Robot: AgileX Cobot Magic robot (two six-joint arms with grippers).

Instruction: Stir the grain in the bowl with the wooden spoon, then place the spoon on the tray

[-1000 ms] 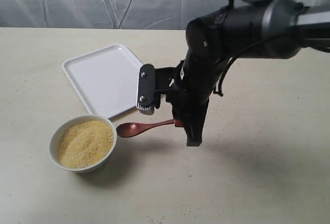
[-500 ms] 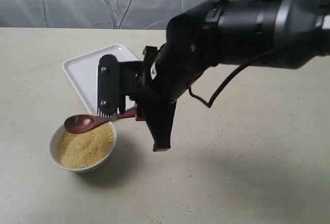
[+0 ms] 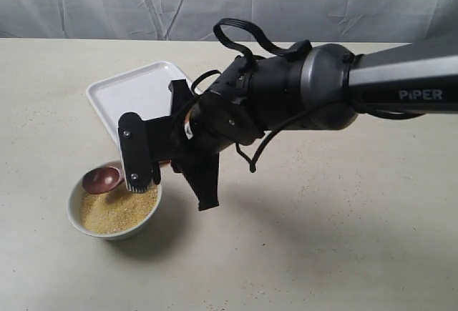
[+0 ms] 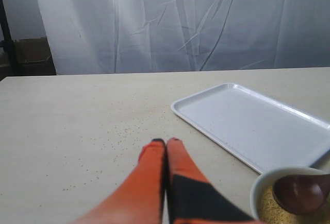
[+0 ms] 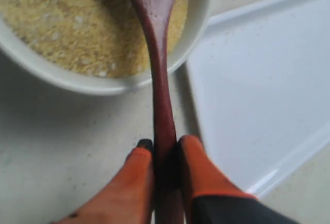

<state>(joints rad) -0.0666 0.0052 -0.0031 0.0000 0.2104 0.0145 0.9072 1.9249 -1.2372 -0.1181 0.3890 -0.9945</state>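
– Two orange fingers (image 5: 138, 170) of the right gripper (image 5: 162, 144) clamp the handle of the wooden spoon (image 5: 159, 69), one on each side, with no gap showing.
– Noted. Spoon attitude?
– The handle runs straight out from the fingertips and crosses the rim of the bowl (image 5: 56, 72). The oval head sits over the grain (image 5: 77, 18). In the exterior view the head is at the bowl's upper-left edge. I cannot tell whether it touches the grain or hangs just above it.
– Bowl position?
– Exterior view, lower left of the frame, standing on the table (image 3: 322, 247). Grain fills it to just under the rim, and the surface is roughly level.
– Tray?
– The tray (image 3: 132, 96) lies flat, upper left of centre, just above the bowl in the frame. Its near corner is hidden behind the gripper. The right wrist view shows the bowl rim meeting and overlapping the tray rim, with no strip of table between them.
– Left gripper?
– The left gripper (image 4: 166, 141) has its fingertips pressed together with nothing between them. It hangs over bare table beside the tray, apart from the bowl. Fine specks (image 4: 121, 131) dot the table ahead of it.
– Background?
– A pale wrinkled curtain (image 3: 107, 3) runs along the top of the frame.
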